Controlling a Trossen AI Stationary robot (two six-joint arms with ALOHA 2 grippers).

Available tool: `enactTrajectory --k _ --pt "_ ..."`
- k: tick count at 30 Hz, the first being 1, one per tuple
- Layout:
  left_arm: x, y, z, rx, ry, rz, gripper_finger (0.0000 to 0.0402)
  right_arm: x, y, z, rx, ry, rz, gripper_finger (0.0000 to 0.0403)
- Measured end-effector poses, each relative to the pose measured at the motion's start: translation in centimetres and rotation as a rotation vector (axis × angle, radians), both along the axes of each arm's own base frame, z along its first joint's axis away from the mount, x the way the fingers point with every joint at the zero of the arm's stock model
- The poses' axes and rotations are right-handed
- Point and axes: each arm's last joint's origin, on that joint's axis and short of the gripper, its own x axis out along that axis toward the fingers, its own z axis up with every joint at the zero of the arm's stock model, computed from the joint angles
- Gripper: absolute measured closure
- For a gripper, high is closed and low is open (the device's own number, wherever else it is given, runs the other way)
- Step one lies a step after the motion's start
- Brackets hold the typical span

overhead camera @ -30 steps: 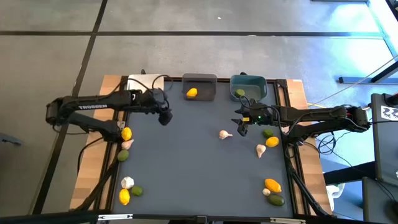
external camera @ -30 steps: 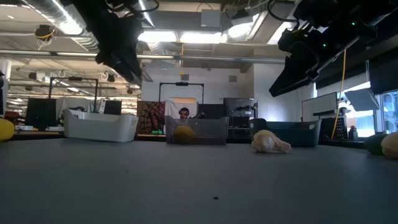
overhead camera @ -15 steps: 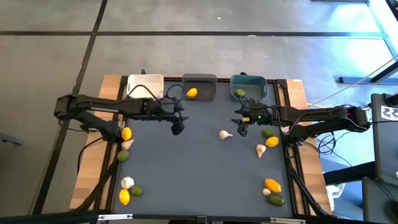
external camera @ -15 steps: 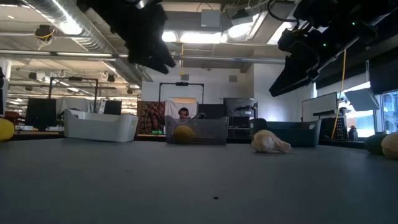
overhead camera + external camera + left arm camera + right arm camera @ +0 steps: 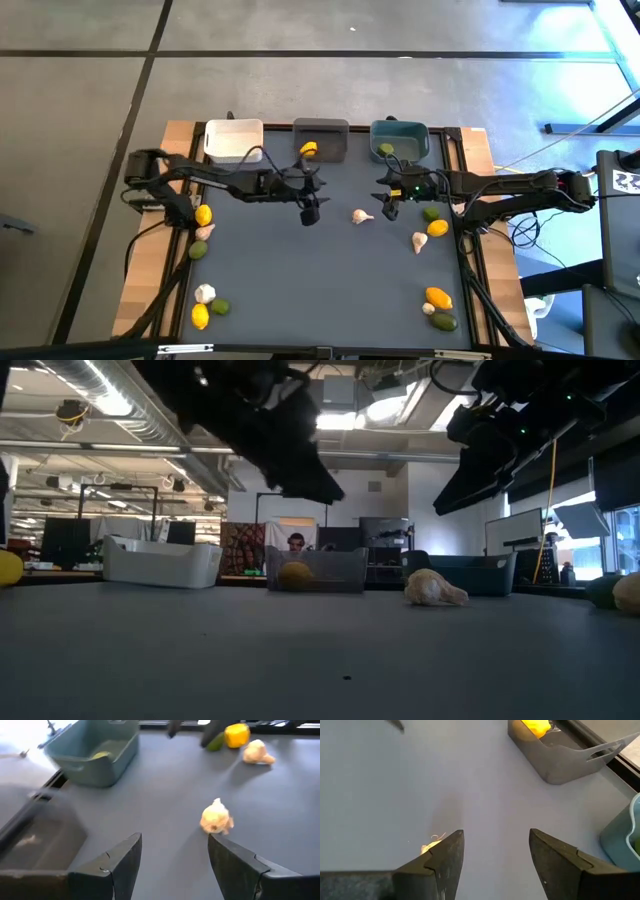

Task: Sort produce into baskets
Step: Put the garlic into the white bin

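While both grippers are hanging open and empty, the left gripper [image 5: 309, 212] is hovering near a garlic [image 5: 362, 215] on bare table.

Your high view looks straight down on the whole table [image 5: 320, 280]. Your low view sits at tabletop height, facing the three bins and the room behind. Each wrist view rides close above the mat; the left wrist and low views share one garlic bulb [image 5: 216, 817].

left gripper [image 5: 310, 213] moved toward garlic bulb [image 5: 362, 215]
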Motion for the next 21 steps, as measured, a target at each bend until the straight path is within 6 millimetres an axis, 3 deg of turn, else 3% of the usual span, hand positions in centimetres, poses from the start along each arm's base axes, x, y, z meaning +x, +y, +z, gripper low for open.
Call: enactTrajectory --k 10,21 --pt "3.1 0.2 -4.0 0.008 -0.054 -0.064 0.0178 0.0 0.0 0.0 0.0 0.0 0.0 0.0181" --pt "6.5 1.4 -5.2 -0.097 -0.012 -0.212 0.0178 0.0 0.0 0.0 0.0 0.001 0.0 0.0181"
